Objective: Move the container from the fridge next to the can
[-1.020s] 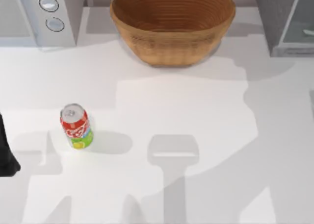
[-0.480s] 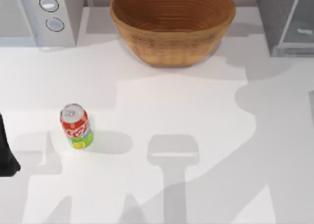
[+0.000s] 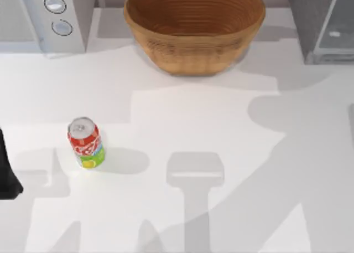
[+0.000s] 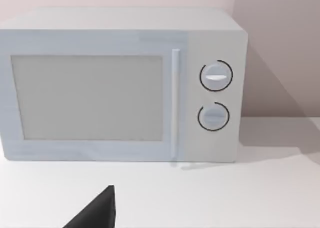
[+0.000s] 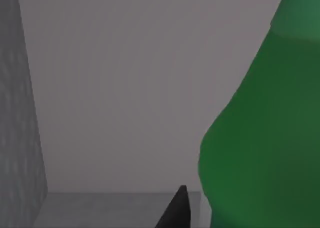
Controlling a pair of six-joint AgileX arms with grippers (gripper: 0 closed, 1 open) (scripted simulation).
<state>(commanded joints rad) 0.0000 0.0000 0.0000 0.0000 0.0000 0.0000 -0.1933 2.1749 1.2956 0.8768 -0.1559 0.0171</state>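
Right jaws: the right wrist view has one dark fingertip (image 5: 176,210) low in the picture, just beside the bottle (image 5: 265,138); whether the jaws are open or closed on anything cannot be told.
Bottle: smooth green plastic with a rounded, bulging shoulder, seen very close in the right wrist view, against a plain grey back wall, a speckled grey side wall and a grey floor.
Fridge (image 3: 321,26): at the desk's far right corner in the top view; a boxy grey body with a pale glass pane in a grey frame.
Left arm: a dark shape (image 3: 8,170) at the desk's left edge in the top view, parked; the left wrist view has a dark wedge (image 4: 95,213) low over the desk, and its jaws' state cannot be told.
Can (image 3: 86,143): upright near the desk's left edge; a short cylinder, red with white script, a green-and-yellow lower band and a silver top.
Microwave (image 3: 41,17): far left corner; the left wrist view gives its front, a white box with a grey window, a slim handle and two round knobs.
Bowl (image 3: 193,29): woven wicker, round and ribbed, at the middle of the far edge.
Desk (image 3: 221,125): flat white, crossed by grey shadows.
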